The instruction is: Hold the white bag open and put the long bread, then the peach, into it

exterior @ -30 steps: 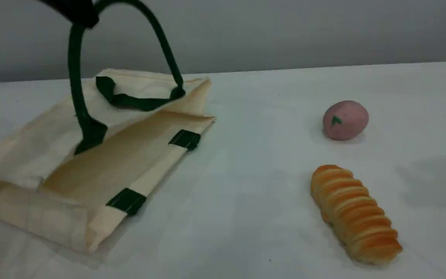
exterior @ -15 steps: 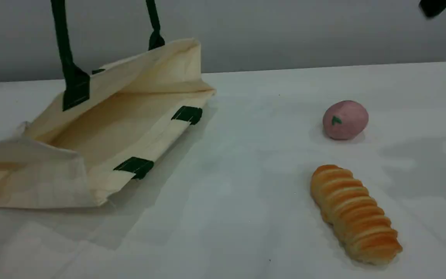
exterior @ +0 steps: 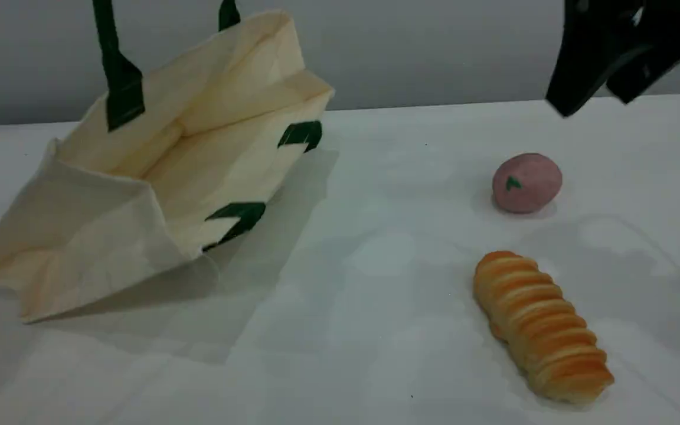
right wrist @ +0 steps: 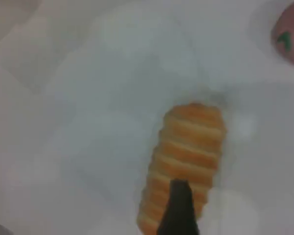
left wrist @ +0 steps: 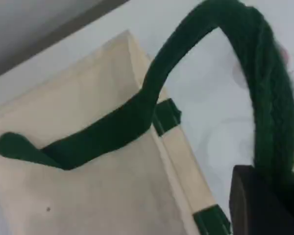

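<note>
The bag-opening step looks done: the left tool is clamped on the green handle, holding the white bag up, mouth gaping, by the bench's left edge. Nothing is inside yet. The long bread lies toward the front right corner, with the peach behind it. The right tool hangs wide open above them, touching nothing.

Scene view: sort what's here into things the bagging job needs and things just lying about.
Job in hand: white bag, hanging by its green handle; long bread; peach; right pincer, open.

Just there: table; grey wall. No stray items show.
</note>
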